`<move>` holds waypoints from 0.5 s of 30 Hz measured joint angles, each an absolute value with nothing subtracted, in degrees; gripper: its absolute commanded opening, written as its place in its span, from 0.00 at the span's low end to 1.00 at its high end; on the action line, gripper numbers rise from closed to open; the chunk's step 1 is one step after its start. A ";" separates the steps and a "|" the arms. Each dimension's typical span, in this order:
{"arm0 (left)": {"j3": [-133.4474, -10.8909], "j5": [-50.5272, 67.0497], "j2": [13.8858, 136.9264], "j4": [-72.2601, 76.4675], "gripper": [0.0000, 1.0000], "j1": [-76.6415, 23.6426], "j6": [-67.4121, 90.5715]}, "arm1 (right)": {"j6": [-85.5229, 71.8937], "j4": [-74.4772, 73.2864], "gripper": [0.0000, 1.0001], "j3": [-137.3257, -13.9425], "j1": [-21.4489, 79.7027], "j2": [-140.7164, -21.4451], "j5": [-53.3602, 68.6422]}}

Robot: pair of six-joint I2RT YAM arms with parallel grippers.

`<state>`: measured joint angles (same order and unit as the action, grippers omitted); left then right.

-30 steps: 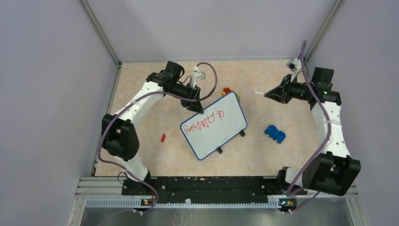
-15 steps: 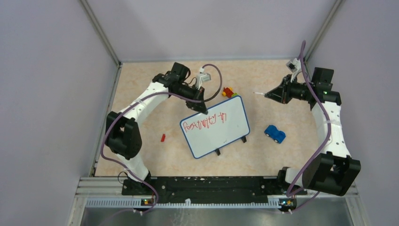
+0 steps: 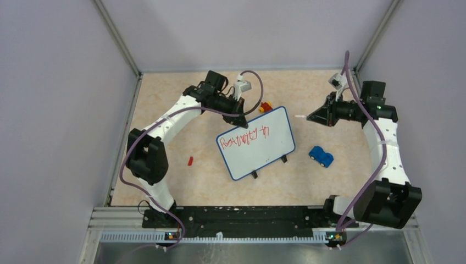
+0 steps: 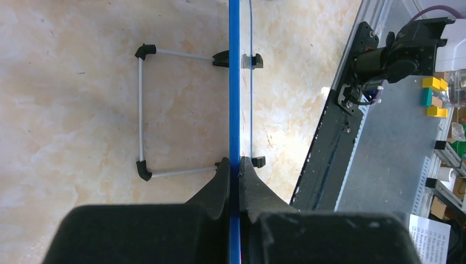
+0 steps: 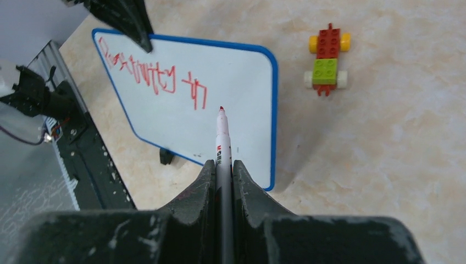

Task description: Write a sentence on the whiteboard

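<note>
Near the centre of the frame we see the whiteboard (image 3: 264, 151) propped on the bench (image 3: 181, 187), the sentence (image 3: 243, 137) in red across its upper part. Our left end effector (image 3: 243, 123) pinches its top-left rim; our right end effector (image 3: 311, 117) grips a marker (image 3: 300, 117) right of it.

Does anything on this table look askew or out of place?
The whiteboard stands turned askew to the table edges, its top edge pinched by the left gripper. A small red piece lies alone left of it.
</note>
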<state>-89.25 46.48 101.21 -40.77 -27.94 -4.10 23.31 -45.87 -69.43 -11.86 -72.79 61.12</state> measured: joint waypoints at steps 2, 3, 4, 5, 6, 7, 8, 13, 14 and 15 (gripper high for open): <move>-89.25 46.41 101.56 -40.27 0.00 -27.94 -4.16 | 26.70 -49.19 0.00 -69.76 -10.48 -72.66 61.34; -89.25 46.46 101.69 -40.16 0.00 -27.92 -4.23 | 28.58 -50.96 0.00 -69.76 -9.21 -72.44 61.34; -89.25 46.61 101.80 -40.14 0.00 -27.90 -4.38 | 30.24 -52.64 0.00 -69.73 -7.70 -72.16 61.25; -89.25 46.65 101.82 -40.12 0.00 -27.86 -4.45 | 31.42 -53.82 0.00 -69.67 -6.20 -71.79 61.12; -89.25 46.63 101.82 -40.14 0.00 -27.86 -4.47 | 32.56 -54.39 0.00 -69.23 -4.38 -71.05 60.93; -89.25 46.65 101.82 -40.10 0.00 -27.88 -4.54 | 33.26 -54.87 0.00 -68.53 -2.63 -70.17 60.64; -89.25 46.63 101.82 -40.03 0.00 -27.92 -4.56 | 33.78 -55.13 0.00 -67.70 -0.51 -69.06 60.05; -89.01 46.68 101.82 -39.53 0.00 -27.88 -4.60 | 34.74 -55.61 0.00 -64.84 8.80 -64.82 57.89; -89.01 46.68 101.82 -39.53 0.00 -27.88 -4.62 | 34.57 -55.29 0.00 -64.45 10.15 -64.49 57.56; -89.01 46.74 101.86 -39.55 0.00 -27.88 -4.67 | 34.33 -54.85 0.00 -64.03 11.38 -64.27 56.97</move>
